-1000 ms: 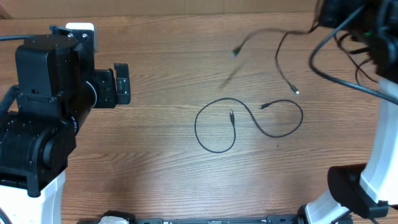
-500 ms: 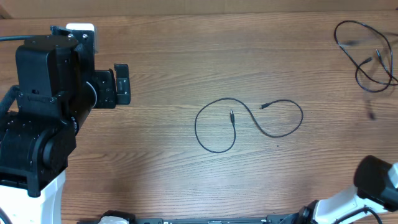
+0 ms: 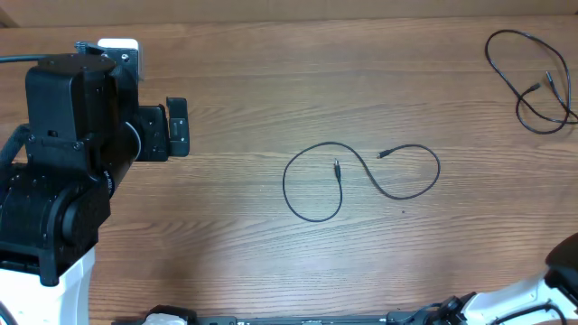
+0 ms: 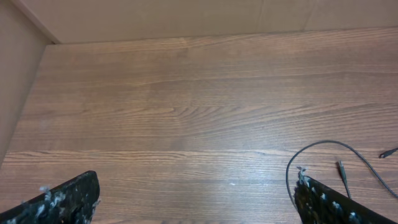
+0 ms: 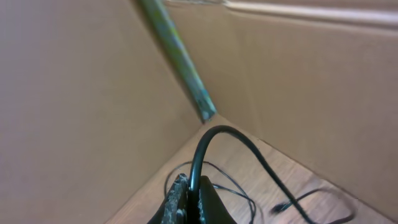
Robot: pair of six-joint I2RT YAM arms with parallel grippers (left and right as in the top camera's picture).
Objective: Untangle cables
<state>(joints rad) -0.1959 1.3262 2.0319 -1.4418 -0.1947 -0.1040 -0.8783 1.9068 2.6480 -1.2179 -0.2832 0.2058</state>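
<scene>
One thin black cable lies in an S-shaped loop at the middle of the table, both plug ends free. A second cable lies in loose loops at the far right corner. My left gripper stands open at the left, well apart from both. In the left wrist view its gripper holds nothing, and the middle cable curves past the right finger. In the right wrist view my right gripper is shut on a black cable that arches up and off to the right. Thin loops lie on the table behind.
Cardboard walls close off the corner seen from the right wrist, with a greenish rod slanting down along them. A cardboard wall also borders the table's left side. Only part of the right arm shows at the overhead's bottom right edge.
The right arm swung away from the top right and dropped almost out of the overhead view. The cable it carried in the air is still in its gripper. The left arm stayed still.
</scene>
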